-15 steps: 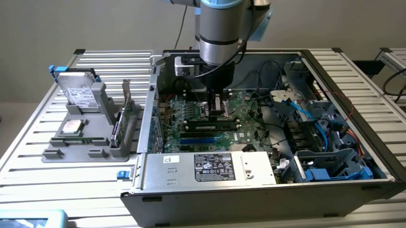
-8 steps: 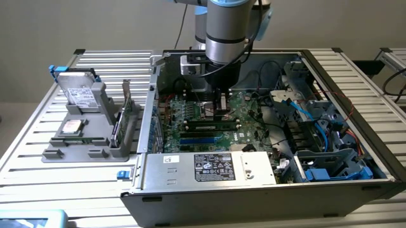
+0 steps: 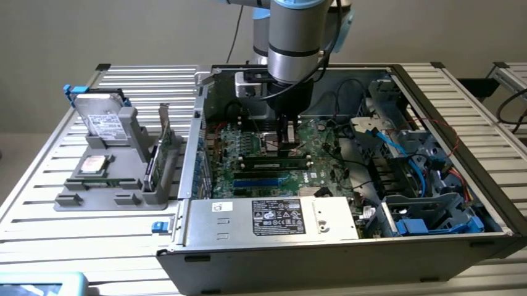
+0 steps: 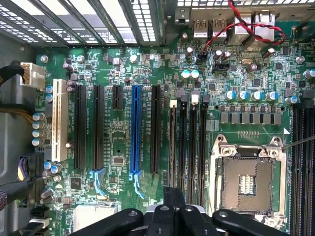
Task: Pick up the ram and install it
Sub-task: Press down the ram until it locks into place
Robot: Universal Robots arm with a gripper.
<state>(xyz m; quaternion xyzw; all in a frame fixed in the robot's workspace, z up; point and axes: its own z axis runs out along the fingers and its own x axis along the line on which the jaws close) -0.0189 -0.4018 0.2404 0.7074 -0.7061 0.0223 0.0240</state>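
The slatted metal table (image 3: 33,216) carries everything. The open computer case (image 3: 329,259) lies on its side across the middle and the exterior view's right of the table, which turns the motherboard (image 3: 321,139) upward so that the arm (image 3: 292,37) can come straight down onto it. Besides the board, the case holds a labelled metal cover (image 3: 272,217) along its near wall and a tangle of blue and black cables (image 3: 411,154) around the drive bays at the exterior view's right end. Near the table's edge at the exterior view's left, well apart from the arm, sits a grey holder (image 3: 99,198). It props a silver hard drive (image 3: 103,120) and a tall green expansion card (image 3: 167,151) on edge, probably so they can be grasped from above, and a small square chip (image 3: 93,164) lies flat in it. The ram (image 3: 276,164) appears to stand in a memory slot (image 4: 173,147) near the middle of the board, beside the empty processor socket (image 4: 246,182); whether it is fully seated cannot be told. The gripper (image 3: 288,147) hangs just above one end of that stick with its fingers (image 4: 172,196) clenched together. This looks like a stance for pressing down, not for carrying, though contact with the stick cannot be made out.
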